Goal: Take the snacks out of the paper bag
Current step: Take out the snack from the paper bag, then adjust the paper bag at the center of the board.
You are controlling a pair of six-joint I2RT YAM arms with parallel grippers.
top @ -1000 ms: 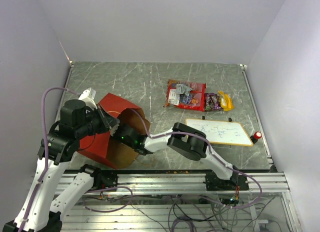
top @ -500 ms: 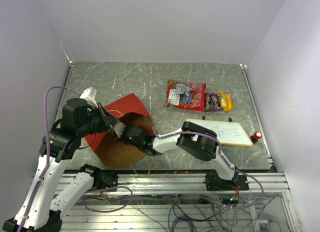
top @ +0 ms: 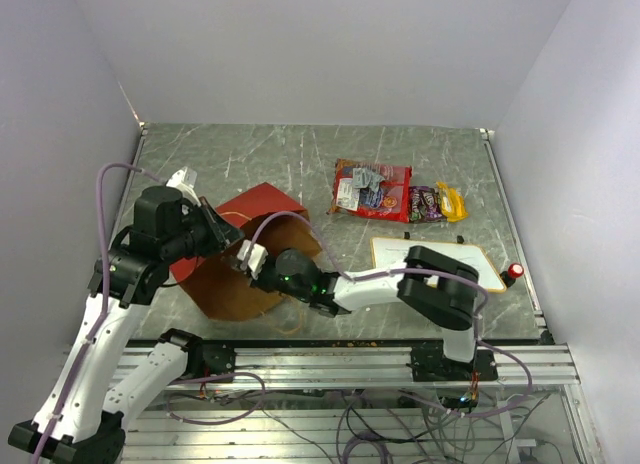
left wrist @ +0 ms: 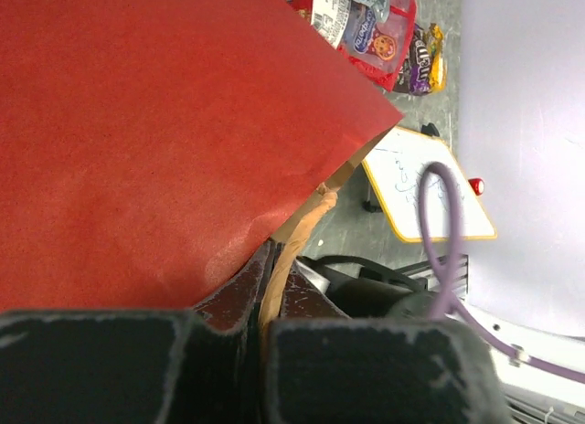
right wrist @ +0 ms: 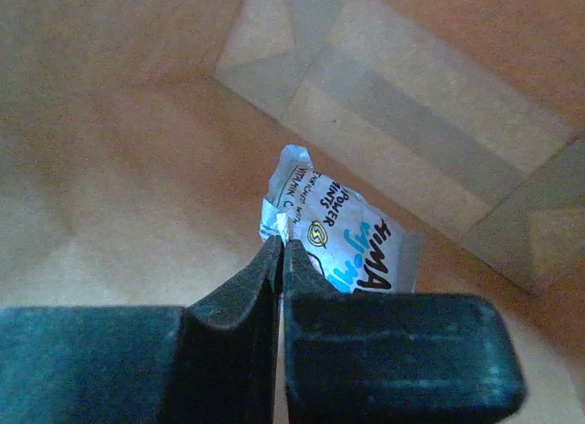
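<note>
The paper bag, red outside and brown inside, lies tilted on its side at the left. My left gripper is shut on the bag's paper handle, and the left wrist view shows the kraft handle pinched between the jaws. My right gripper reaches into the bag's mouth and is shut on a pale blue-white packet. In the right wrist view the packet is clamped by its corner at my right gripper, against the brown bag bottom. Red, purple-brown and yellow snacks lie on the table.
A wood-framed white board lies right of the bag, with a red knob at its right end. The right arm stretches across the table's front. Walls close in the left, back and right sides.
The right gripper has drawn back from deep in the bag toward its mouth, and the pale packet now shows in it. The left gripper has barely moved and still holds the bag's handle.
</note>
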